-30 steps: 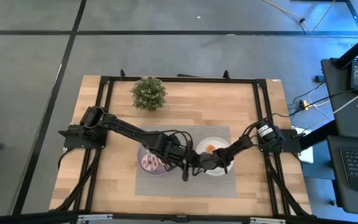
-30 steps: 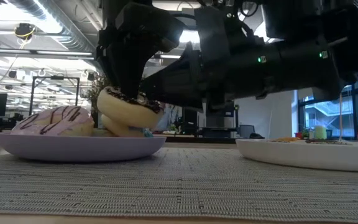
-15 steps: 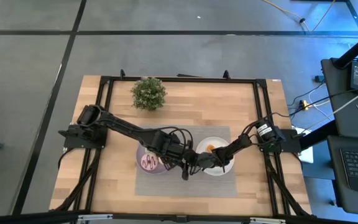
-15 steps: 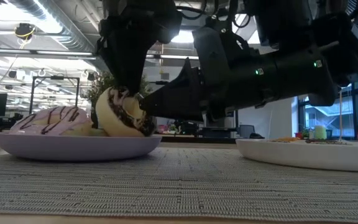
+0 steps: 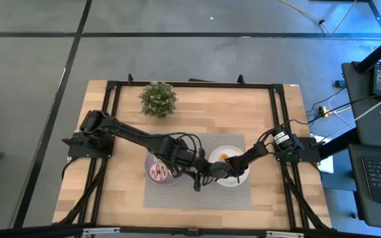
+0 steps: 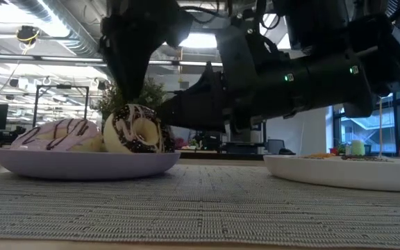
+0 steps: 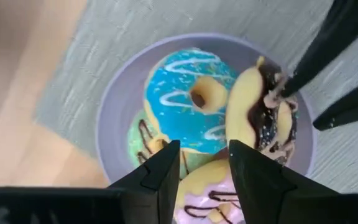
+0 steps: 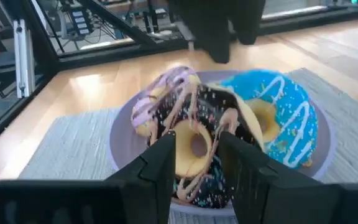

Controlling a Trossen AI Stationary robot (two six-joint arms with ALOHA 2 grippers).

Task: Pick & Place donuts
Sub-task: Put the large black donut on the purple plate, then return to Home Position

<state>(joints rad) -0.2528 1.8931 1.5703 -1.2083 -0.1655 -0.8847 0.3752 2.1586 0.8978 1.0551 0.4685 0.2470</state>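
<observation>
Pale, matt wood grain shows on the surface (image 5: pixel 118 192). At lower centre lies a grey woven mat (image 6: pixel 207 201), coarse and ribbed. The lilac plate (image 7: pixel 114 118) looks smooth and semi-matt. The chocolate donut (image 8: pixel 197 146) has glossy icing, as does the blue donut (image 7: pixel 185 93). Both end effectors are matt black.

Lilac plate (image 7: pixel 114 118). Blue donut (image 7: pixel 188 102), white zigzag icing. Chocolate donut (image 8: pixel 197 146), pale drizzle, speckled sprinkles. Pink donut (image 6: pixel 57 133), dark stripes. Green donut (image 7: pixel 143 140), brown drizzle. Grey woven mat (image 6: pixel 207 201). White plate (image 6: pixel 346 172).
</observation>
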